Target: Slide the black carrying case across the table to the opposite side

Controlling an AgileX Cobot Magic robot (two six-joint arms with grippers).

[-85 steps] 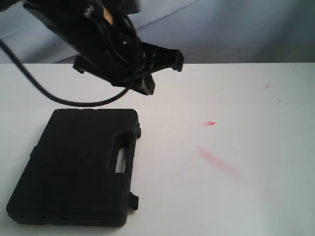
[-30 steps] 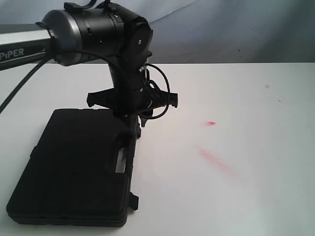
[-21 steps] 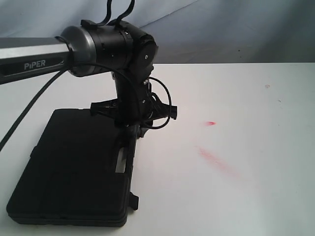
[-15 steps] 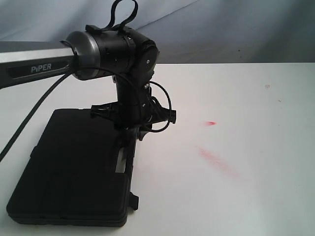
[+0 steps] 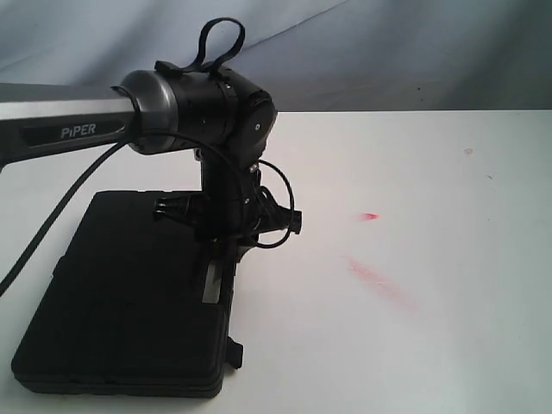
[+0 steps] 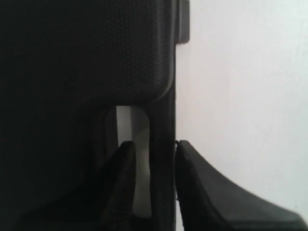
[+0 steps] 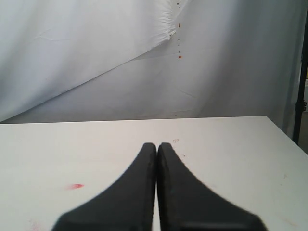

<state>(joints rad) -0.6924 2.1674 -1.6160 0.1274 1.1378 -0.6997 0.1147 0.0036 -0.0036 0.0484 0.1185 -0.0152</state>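
Observation:
The black carrying case lies flat at the near left of the white table. Its handle runs along the case's right edge. My left gripper points straight down over that handle. In the left wrist view the gripper straddles the handle bar: one finger sits in the handle slot with a pale gap beside the bar, the other finger rests against the bar's outer side. My right gripper is shut on nothing above bare table; it is outside the exterior view.
Red smudges and a small red spot mark the tabletop right of the case. A loose black cable loop hangs off the left wrist. A grey-white cloth backdrop rises behind the far table edge.
The left arm has come down from above the case onto the handle. Over the last second it sank a little lower and its jaws drew closer together. The case has not moved.

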